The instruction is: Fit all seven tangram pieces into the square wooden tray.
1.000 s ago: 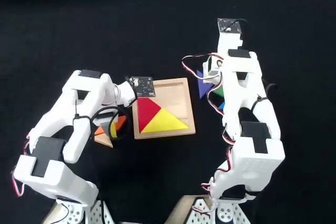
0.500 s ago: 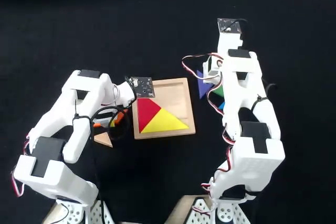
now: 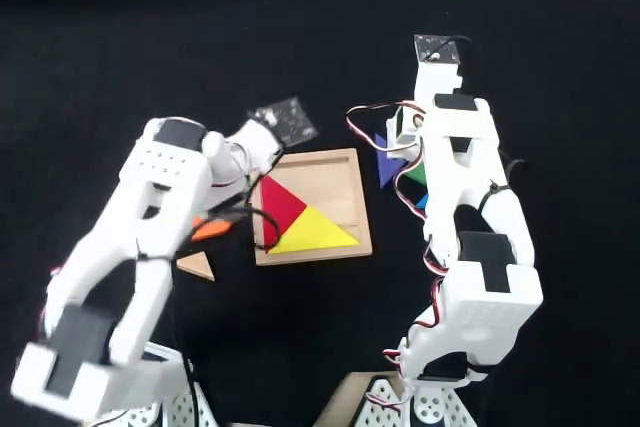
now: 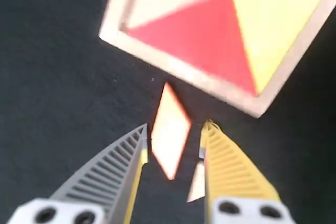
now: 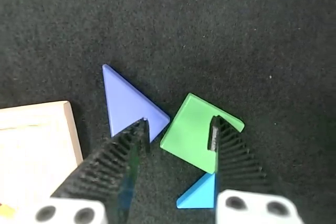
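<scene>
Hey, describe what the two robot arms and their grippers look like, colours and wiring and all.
The left arm and right arm are blocky white shells with black motor blocks at the joints. Thin red, white and black cables loop beside the right arm. The left gripper has one grey and one yellow ribbed finger; the right gripper has black ribbed fingers.

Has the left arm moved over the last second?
Yes. The left arm has swung its wrist off the corner of the tray, toward the far side of the table.
</scene>
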### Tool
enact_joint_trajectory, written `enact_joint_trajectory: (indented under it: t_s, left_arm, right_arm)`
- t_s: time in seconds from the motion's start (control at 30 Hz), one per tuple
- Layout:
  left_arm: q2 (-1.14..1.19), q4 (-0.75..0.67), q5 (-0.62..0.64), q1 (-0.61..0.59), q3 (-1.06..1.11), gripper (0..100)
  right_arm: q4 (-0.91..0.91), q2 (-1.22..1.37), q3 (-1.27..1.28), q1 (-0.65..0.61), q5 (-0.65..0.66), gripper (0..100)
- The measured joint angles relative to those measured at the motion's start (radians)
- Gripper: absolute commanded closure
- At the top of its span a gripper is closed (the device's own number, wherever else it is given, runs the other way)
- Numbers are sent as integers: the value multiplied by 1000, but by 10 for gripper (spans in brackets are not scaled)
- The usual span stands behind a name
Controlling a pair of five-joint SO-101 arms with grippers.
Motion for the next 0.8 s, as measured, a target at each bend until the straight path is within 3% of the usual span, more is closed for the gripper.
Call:
enact_joint_trajectory:
  t_s: [0.07, 0.13, 0.23, 0.33, 0.47, 0.8]
  left_arm:
    - [-75, 21, 78, 29, 0, 830]
    - [-143, 25, 46, 25, 0, 829]
    - [-184, -14, -141, -41, 52, 820]
    - [-172, -81, -315, -123, 129, 744]
    - [-60, -141, -427, -169, 170, 650]
    - [313, -233, -566, -157, 75, 648]
  right_arm:
    - [0, 0, 0, 0, 0, 812]
    - [0, 0, 0, 0, 0, 812]
    - [0, 0, 0, 0, 0, 812]
    - [0, 0, 0, 0, 0, 812]
    - [0, 0, 0, 0, 0, 812]
    - [-12, 0, 0, 0, 0, 812]
